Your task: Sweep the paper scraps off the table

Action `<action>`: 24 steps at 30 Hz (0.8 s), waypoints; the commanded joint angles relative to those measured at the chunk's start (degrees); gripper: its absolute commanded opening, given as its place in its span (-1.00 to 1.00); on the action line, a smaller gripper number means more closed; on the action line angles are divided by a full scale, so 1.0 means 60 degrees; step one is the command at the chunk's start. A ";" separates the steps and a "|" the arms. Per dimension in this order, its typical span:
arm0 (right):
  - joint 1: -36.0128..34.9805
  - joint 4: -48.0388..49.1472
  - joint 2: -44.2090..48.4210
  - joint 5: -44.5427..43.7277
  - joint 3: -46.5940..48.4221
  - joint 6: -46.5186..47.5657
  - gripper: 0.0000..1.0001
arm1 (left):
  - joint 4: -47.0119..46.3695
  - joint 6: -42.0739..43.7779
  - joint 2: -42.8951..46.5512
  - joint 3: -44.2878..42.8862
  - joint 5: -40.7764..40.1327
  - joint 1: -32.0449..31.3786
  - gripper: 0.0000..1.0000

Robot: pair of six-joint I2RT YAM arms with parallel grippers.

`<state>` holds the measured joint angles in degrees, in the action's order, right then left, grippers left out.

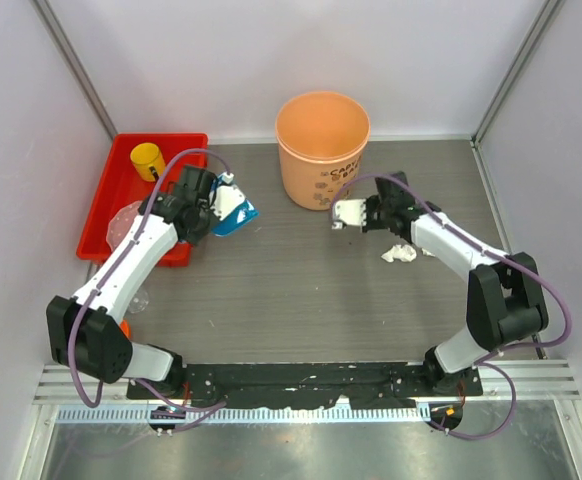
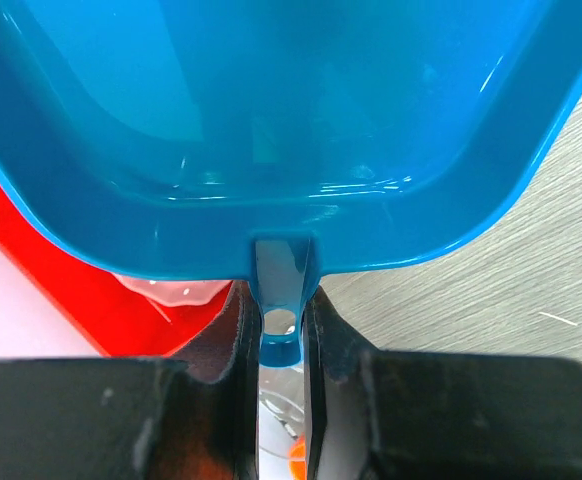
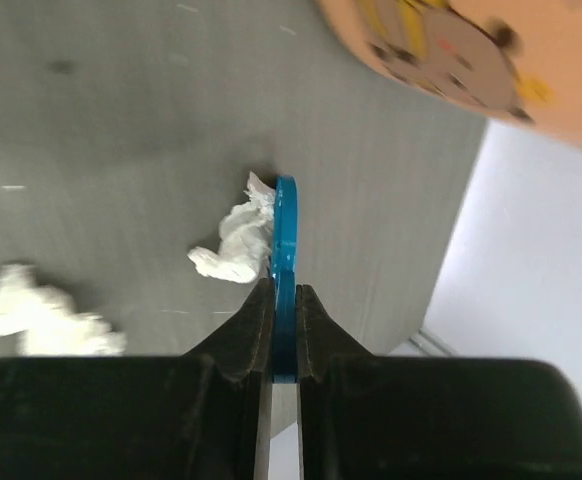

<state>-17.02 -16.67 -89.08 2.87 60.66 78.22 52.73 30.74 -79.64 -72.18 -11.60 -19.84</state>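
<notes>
My left gripper [image 1: 214, 200] [image 2: 281, 300] is shut on the short handle [image 2: 279, 330] of a blue dustpan [image 1: 237, 213] [image 2: 271, 120], held at the table's left by the red tray. The pan's inside looks empty. My right gripper [image 1: 366, 213] [image 3: 284, 290] is shut on a thin blue tool handle [image 3: 285, 240], seen edge-on, just in front of the orange bucket. A white piece [image 1: 348, 212] shows at its tip. Two paper scraps lie on the table [image 1: 301, 290] right of that gripper. The right wrist view shows two scraps [image 3: 233, 243] [image 3: 41, 315], one beside the blue handle.
An orange bucket [image 1: 322, 148] [image 3: 471, 50] stands at the back centre. A red tray [image 1: 121, 200] [image 2: 81, 290] at the back left holds a yellow cup [image 1: 148, 160] and clear plastic items. Pale walls and metal posts ring the table.
</notes>
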 commanded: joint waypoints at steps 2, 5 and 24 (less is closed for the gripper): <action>-0.1323 -0.2187 0.1893 -0.0920 -0.0939 -0.0228 -0.98 | -0.0409 -0.0392 0.0368 0.0179 0.0877 0.0142 -1.00; -0.2464 -0.3196 0.3227 -0.0903 -0.1394 -0.0933 -0.98 | -0.0453 -0.0378 0.0148 0.0414 0.1010 0.0156 -1.00; -0.1121 -0.4720 0.2223 -0.6851 0.1341 -1.1829 -0.98 | 0.0133 -0.0510 -0.0994 0.1437 0.2211 -0.0457 -1.00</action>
<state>-26.52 -36.47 -71.05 -31.48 65.17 26.46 52.18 27.46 -83.59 -66.61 -0.51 -20.03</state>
